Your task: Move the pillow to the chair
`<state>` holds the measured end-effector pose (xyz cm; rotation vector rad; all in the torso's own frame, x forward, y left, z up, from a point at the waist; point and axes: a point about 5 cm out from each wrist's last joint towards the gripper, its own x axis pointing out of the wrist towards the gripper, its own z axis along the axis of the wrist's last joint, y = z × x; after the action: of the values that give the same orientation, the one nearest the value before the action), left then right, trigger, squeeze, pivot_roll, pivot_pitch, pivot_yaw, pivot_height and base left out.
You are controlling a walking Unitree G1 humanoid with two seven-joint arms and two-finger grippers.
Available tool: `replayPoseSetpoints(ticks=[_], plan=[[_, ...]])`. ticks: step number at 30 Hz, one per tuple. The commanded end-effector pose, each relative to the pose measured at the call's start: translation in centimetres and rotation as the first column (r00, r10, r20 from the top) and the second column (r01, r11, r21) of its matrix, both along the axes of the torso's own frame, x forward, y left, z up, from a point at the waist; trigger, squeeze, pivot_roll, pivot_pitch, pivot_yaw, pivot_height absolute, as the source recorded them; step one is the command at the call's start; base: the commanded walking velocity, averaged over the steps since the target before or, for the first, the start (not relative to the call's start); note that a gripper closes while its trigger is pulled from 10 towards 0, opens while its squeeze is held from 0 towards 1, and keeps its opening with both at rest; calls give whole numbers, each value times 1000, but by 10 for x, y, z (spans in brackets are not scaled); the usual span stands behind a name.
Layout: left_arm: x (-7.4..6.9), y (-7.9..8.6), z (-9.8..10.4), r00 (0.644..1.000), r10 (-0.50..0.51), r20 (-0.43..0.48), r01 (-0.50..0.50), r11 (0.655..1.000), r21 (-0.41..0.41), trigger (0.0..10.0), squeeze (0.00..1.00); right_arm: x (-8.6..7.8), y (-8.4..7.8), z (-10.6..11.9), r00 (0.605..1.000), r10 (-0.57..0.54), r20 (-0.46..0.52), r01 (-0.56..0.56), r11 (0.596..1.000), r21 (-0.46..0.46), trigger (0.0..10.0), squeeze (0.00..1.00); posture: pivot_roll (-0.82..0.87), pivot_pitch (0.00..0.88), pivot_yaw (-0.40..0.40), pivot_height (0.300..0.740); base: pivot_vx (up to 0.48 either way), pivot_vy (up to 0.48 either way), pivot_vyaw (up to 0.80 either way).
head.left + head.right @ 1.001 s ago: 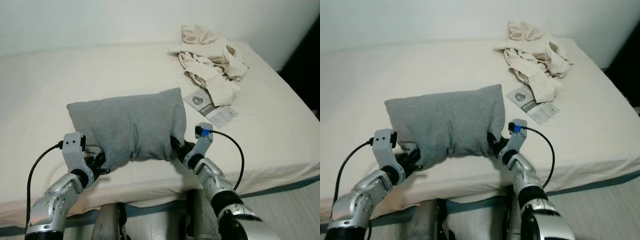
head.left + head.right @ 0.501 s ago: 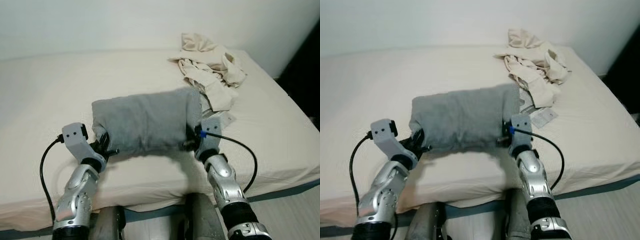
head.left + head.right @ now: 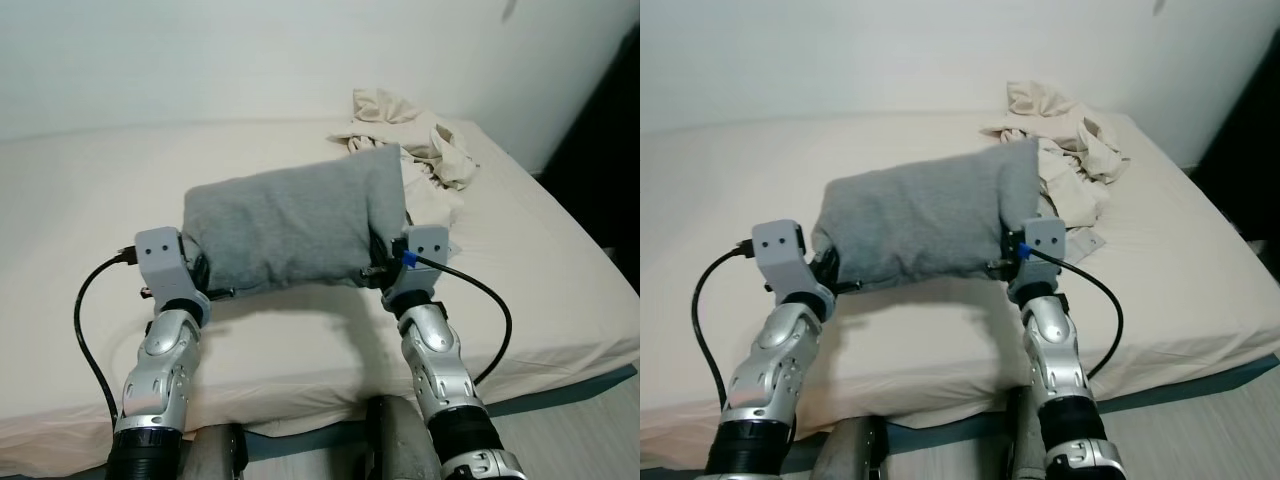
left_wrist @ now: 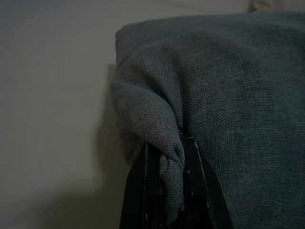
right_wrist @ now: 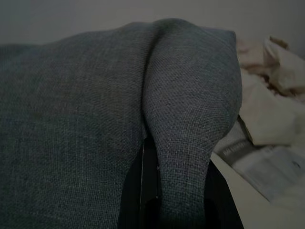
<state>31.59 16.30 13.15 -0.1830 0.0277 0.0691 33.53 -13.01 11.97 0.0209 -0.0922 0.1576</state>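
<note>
Bed [image 3: 80, 180] with cream sheet stands against a plain pale wall [image 3: 200, 50]. Crumpled cream cloth [image 3: 1060, 125] lies at its far right corner; a dark area, possibly a doorway, beyond.

No word, number or brand can be read. A printed leaflet [image 5: 267, 171] lies on the bed [image 3: 90, 190] beside the pillow [image 5: 95, 119]. The right wrist view shows a dark band on it with pale lettering, and fine grey lines of print on its white part, all too small and blurred to make out.
</note>
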Motion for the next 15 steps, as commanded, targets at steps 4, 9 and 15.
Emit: replayPoseSetpoints(ticks=[4,9,15], plan=[[-7,-12,-10,998,-59,-8,59,996,70,10000,0,-7,11,-6,996,88,12,-86,990,-114,10000,0,11,39,-20,593,0,0,0],[-11,-16,-15,995,-97,-24,96,995,-39,10000,0,-11,12,-12,995,98,10,-94,980,-176,10000,0,11,28,-20,593,0,0,0],[-14,-21,-14,989,-150,-13,150,989,8,10000,0,-15,17,-15,991,137,-7,-136,977,-166,10000,0,18,20,-26,593,0,0,0]])
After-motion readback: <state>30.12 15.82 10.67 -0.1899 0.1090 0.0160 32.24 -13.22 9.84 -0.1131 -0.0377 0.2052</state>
